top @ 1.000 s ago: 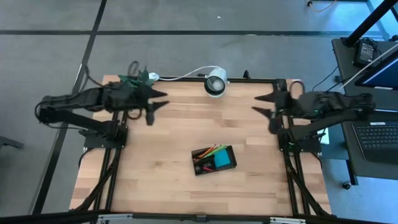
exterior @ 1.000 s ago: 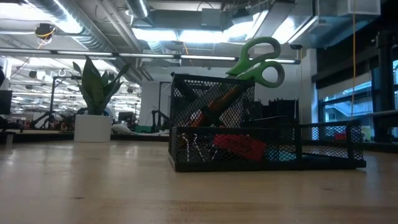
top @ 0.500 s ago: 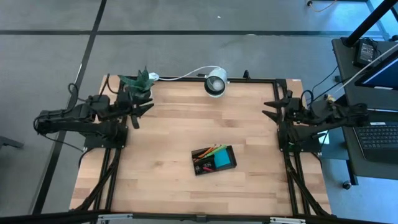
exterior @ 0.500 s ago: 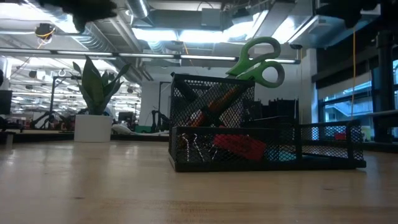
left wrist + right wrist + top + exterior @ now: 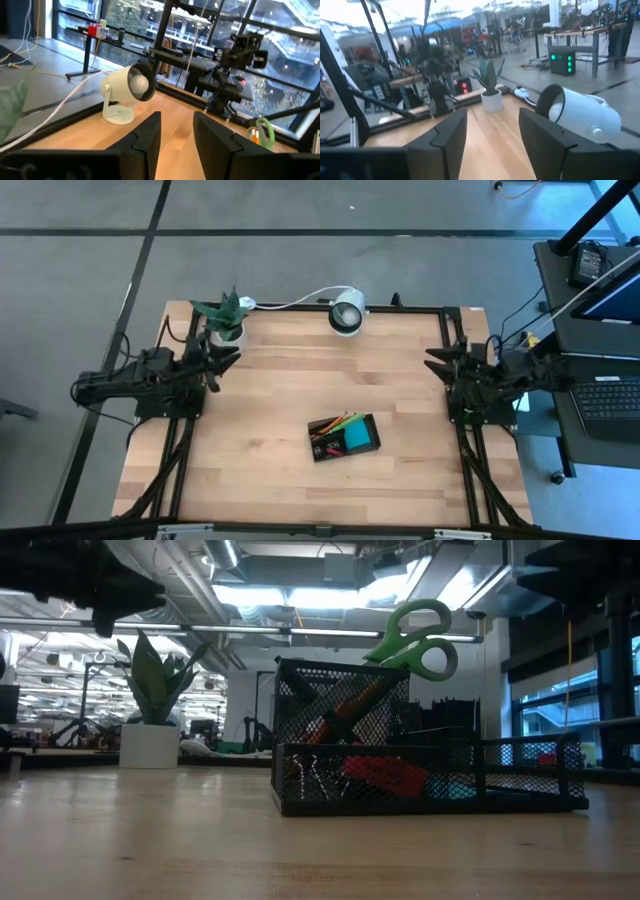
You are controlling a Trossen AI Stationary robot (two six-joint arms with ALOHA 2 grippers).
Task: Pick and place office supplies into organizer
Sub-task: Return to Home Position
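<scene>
From above, both arms have pulled back over the last second. They now sit folded at the side edges of the pale wooden table [image 5: 270, 480]. The left gripper [image 5: 220, 366] rests just beside the potted green plant [image 5: 225, 315], and the right gripper [image 5: 433, 363] is at the opposite edge. Both claws are spread and carry nothing. The low black mesh organizer [image 5: 343, 437] stands well apart from either, with the blue square sticky-note pad [image 5: 360, 439] in it. I see nothing loose on the wood.

At table height, the green-handled scissors [image 5: 420, 635] stand up out of the organizer's taller compartment. Dark arm parts have come into the upper corners since half a second ago.

The left wrist view looks past its parted fingers at the white round lamp [image 5: 125, 95].

The right wrist view shows the same gap between its fingers, with the plant beyond.

The sorting looks finished to me, and only the parking of the arms remains.
</scene>
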